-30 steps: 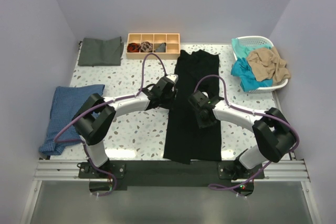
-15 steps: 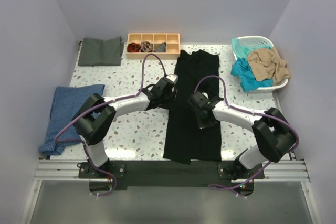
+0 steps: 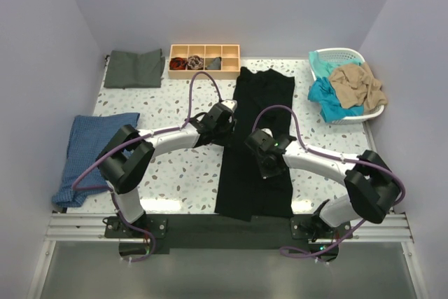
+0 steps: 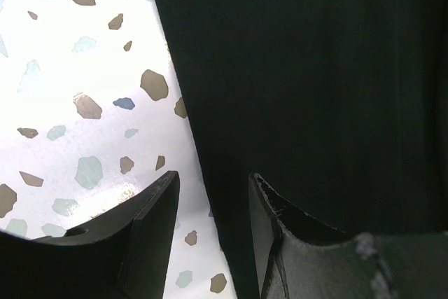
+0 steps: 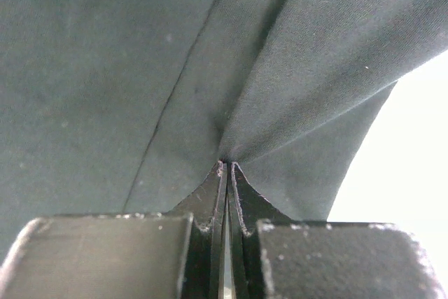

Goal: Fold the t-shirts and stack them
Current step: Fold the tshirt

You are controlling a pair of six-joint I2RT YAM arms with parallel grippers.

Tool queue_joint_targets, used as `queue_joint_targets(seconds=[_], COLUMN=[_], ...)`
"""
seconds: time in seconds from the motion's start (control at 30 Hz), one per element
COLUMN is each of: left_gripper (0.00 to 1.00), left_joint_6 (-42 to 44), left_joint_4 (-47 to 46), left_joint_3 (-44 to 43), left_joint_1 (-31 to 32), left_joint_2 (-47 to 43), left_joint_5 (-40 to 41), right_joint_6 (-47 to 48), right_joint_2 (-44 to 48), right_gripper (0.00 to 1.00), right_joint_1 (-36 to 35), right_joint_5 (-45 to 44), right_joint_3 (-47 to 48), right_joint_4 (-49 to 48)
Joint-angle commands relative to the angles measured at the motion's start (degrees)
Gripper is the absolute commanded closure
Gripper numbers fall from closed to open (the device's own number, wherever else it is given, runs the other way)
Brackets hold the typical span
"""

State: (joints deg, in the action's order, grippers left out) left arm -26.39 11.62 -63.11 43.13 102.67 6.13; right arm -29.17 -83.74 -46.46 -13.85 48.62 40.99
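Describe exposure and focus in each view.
Top external: even, sharp, though the black t-shirt reads as a flat dark shape. Left wrist: the table is blown out white, shirt nearly featureless. Right wrist: cloth looks washed grey with visible creases; the lower-right corner is overexposed.

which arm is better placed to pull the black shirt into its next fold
The right arm: its jaws are shut on a pinch of the black t-shirt, fabric puckering into them. The left arm has open jaws at the shirt's left edge, gripping nothing.

Left gripper [image 4: 212,181] fingers parted, pointing down; right gripper [image 5: 226,167] fingers pressed tight together.
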Motion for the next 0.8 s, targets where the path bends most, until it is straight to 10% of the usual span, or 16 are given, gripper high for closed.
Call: queue_joint_targets(seconds=[0.0, 0.3, 0.77], left_gripper=[0.51, 0.51, 0.49], left_joint_6=[-0.50, 0.37, 2.13], left_joint_4=[-1.51, -1.16, -7.56], left_joint_3=[0.18, -0.43, -15.45], left_joint_1=[-0.33, -0.33, -8.23], left_joint_2=[-0.37, -0.81, 5.69], left_joint_5=[-0.59, 0.11, -10.15], right_joint_6=[-3.00, -3.19, 11.76], right_joint_2=[2.62, 3.32, -18.36], right_gripper=[0.82, 0.28, 0.24], right_joint_1=[-1.70, -0.40, 26.41], right_joint_5=[3.03, -15.58, -4.88], right_joint_3=[-1.25, 5.07, 31.78], right_joint_4=[1.99, 7.96, -9.61])
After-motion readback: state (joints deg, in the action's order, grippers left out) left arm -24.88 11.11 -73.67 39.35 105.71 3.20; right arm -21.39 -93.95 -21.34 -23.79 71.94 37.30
